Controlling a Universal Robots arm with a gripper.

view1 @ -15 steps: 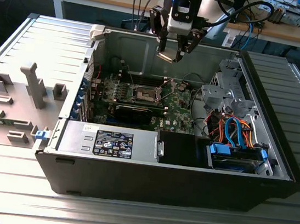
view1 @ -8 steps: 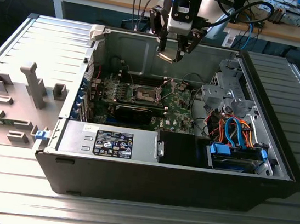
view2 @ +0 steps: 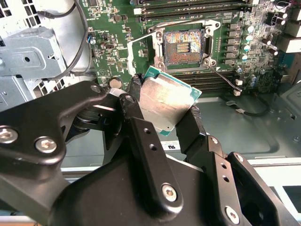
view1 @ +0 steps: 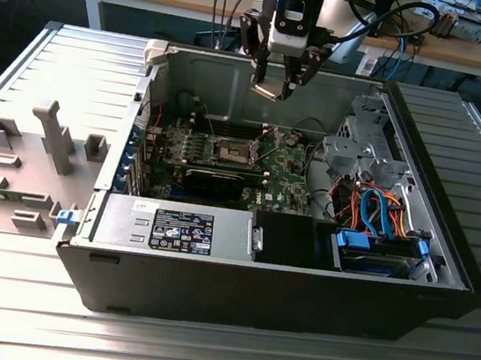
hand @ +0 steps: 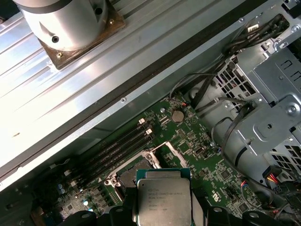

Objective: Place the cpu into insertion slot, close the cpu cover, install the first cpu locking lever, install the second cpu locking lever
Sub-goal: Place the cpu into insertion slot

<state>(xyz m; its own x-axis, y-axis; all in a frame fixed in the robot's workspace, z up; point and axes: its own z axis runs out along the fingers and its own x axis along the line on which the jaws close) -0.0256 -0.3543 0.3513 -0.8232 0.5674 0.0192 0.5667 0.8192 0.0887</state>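
Observation:
My gripper (view1: pixel 277 84) hangs above the open computer case, shut on the cpu (view2: pixel 164 100), a flat silvery square with a tan-green edge. Its black fingers (view2: pixel 141 134) clamp two opposite edges of the chip. The cpu (hand: pixel 162 200) is tilted and is well above the green motherboard (view2: pixel 117 28). The insertion slot (view2: pixel 183 46) lies uncovered under it and a little to one side, its dark centre and contacts showing inside a silver rim. The cpu cover (view2: pixel 139 43) looks swung up beside the slot. A thin wire locking lever (view2: pixel 225 77) sticks out from a slot corner. In the exterior view the slot (view1: pixel 234 151) sits mid-board.
Long memory slots (hand: pixel 117 146) run beside the socket. A grey drive cage (hand: pixel 268 108) with cables (view1: pixel 378 211) fills the case on the exterior view's right. A black expansion card (view1: pixel 214 181) and a power supply (view1: pixel 176 229) lie nearer. Grey fixtures (view1: pixel 55 138) stand outside.

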